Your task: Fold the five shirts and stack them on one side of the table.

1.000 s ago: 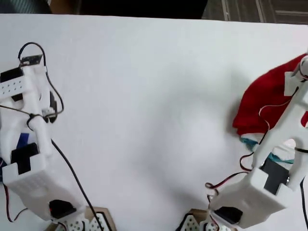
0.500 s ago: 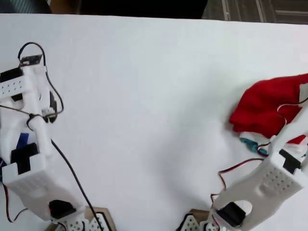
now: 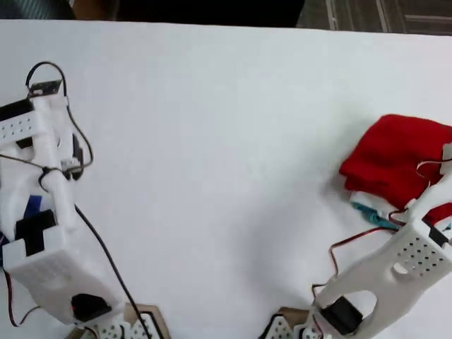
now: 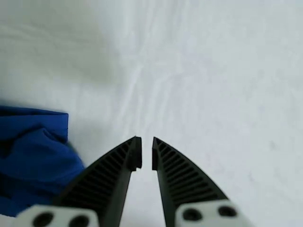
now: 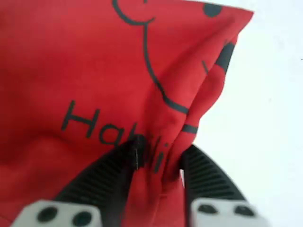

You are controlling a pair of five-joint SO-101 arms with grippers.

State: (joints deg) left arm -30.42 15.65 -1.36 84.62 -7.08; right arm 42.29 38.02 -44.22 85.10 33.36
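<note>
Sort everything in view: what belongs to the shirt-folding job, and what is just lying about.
Job:
red shirt, pinched in the right hand
teal-and-white cloth peeking from under it
blue shirt beside the left hand

Just there:
white table
black cable on an arm
</note>
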